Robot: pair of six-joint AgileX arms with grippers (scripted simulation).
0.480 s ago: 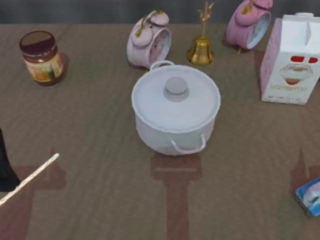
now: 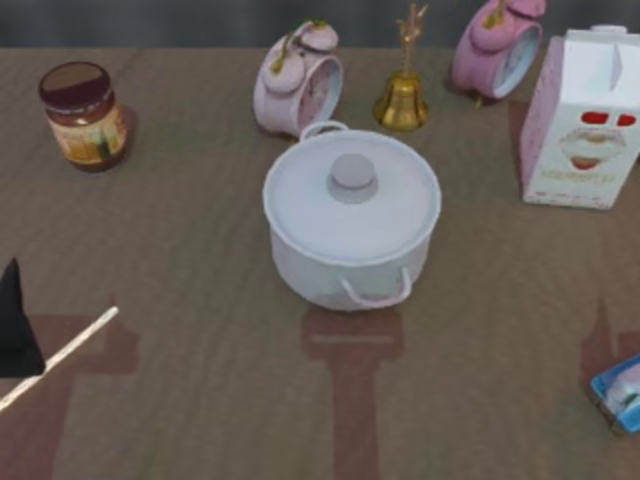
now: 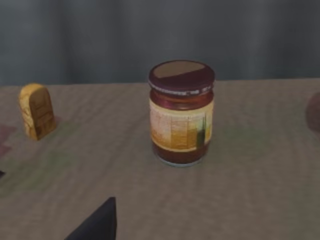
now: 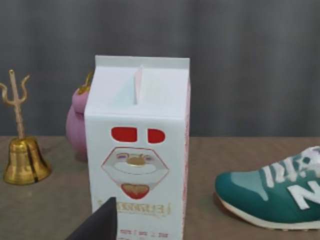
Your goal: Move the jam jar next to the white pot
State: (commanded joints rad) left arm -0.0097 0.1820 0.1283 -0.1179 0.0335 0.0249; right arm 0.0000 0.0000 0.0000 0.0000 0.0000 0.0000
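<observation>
— From above: a dull brown cloth-textured worktop [image 2: 200, 260] against a grey curtain. What's changed?

— At the left edge the left pincer [image 2: 14, 325] has crept a little further in, a dark wedge. I'd say it's starting toward the jam jar [image 2: 84, 115], which stands upright at the far left, well apart from the white pot [image 2: 351, 225] in the middle. Nothing's carried yet. The right arm isn't in view there.

— And the left wrist view?

— The jar dead ahead — smooth glass, dark jam, a flat brown lid, a yellow-orange paper label. A tan bread-like block [image 3: 37, 110] sits off to one side. Only one dark pincer tip shows, so I can't tell whether it's spread or closed.

— The right wrist?

— A white-pink carton [image 4: 139, 150], a brass bell [image 4: 22, 150], a teal shoe [image 4: 272, 192] — same story, one tip only.
</observation>
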